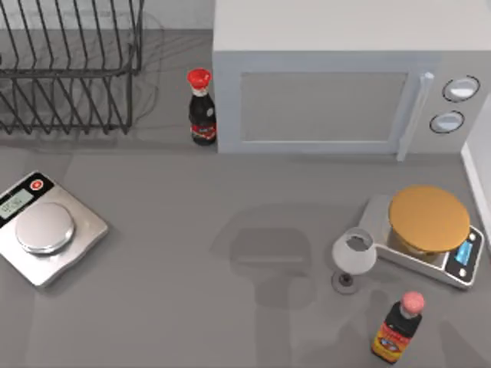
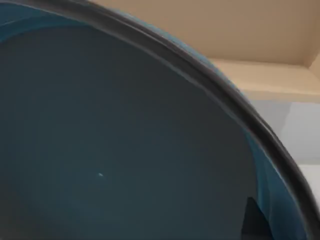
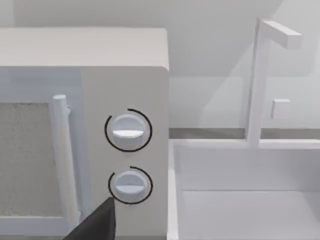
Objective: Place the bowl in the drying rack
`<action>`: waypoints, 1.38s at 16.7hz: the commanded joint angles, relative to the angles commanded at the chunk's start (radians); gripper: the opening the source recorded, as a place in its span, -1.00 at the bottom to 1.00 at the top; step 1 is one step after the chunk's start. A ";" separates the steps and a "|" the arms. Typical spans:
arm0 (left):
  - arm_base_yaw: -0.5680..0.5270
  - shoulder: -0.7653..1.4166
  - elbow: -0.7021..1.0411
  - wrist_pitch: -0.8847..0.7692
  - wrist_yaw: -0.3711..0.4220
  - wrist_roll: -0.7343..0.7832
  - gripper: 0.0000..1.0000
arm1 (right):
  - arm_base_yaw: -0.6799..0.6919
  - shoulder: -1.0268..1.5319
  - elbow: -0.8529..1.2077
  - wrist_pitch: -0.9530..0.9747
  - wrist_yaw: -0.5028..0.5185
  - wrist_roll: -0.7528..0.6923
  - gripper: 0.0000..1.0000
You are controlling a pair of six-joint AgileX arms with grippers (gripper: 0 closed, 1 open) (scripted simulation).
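Observation:
The bowl sits very close in the left wrist view, its teal-blue inside and dark rim tilted against a beige wall. One dark fingertip of my left gripper lies against the bowl's inner wall near the rim, so the gripper is shut on the bowl and holds it off the table. The drying rack, dark wire bars, stands at the table's far left corner in the top view. A dark part of my right gripper shows in front of the microwave's knobs.
A white microwave stands at the back, with a red-capped bottle between it and the rack. A silver scale is at the left. At the right are a gold-topped scale, a wine glass and a sauce bottle. A sink lies to the right of the microwave.

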 joint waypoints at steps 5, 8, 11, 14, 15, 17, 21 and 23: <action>0.113 -0.123 -0.093 0.127 0.026 0.084 -1.00 | 0.000 0.000 0.000 0.000 0.000 0.000 1.00; 0.113 -0.123 -0.093 0.127 0.026 0.084 -1.00 | 0.000 0.000 0.000 0.000 0.000 0.000 1.00; 0.108 -0.107 -0.090 0.138 0.022 0.084 -1.00 | 0.000 0.000 0.000 0.000 0.000 0.000 1.00; 0.099 -0.013 -0.095 0.235 0.013 0.083 -1.00 | 0.000 0.000 0.000 0.000 0.000 0.000 1.00; 0.094 0.037 -0.099 0.288 0.009 0.083 -1.00 | 0.000 0.000 0.000 0.000 0.000 0.000 1.00; 0.083 0.156 -0.115 0.417 -0.003 0.084 -1.00 | 0.000 0.000 0.000 0.000 0.000 0.000 1.00; 0.053 0.413 -0.170 0.740 -0.030 0.091 -1.00 | 0.000 0.000 0.000 0.000 0.000 0.000 1.00; 0.036 0.528 -0.204 0.902 -0.044 0.093 -1.00 | 0.000 0.000 0.000 0.000 0.000 0.000 1.00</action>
